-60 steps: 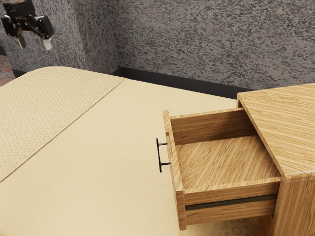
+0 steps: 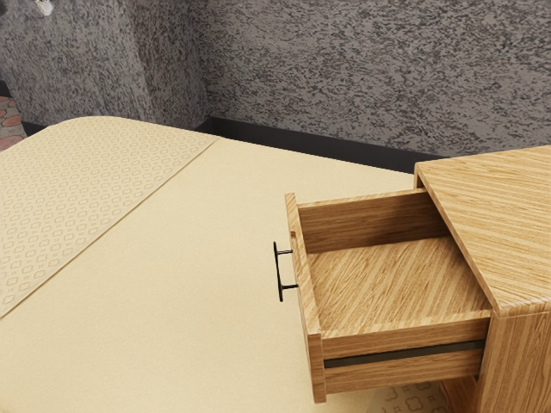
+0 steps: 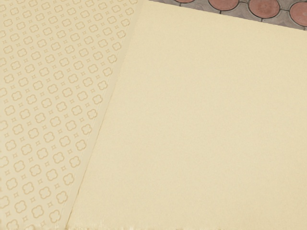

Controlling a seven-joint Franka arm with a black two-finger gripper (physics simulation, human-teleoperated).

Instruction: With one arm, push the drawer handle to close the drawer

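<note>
Closing well means squaring the gripper, at the exterior view's ten o'clock, perhaps closed but I can't tell, to the handle, then pushing toward three o'clock.

Room before the handle — drawer front blocks beyond.

Exterior view: looks slantwise down across the tabletop toward the speckled wall. Wrist view: looks down from above, nearer the patterned section. Shared: patterned section, plain tabletop, tiled floor.
</note>
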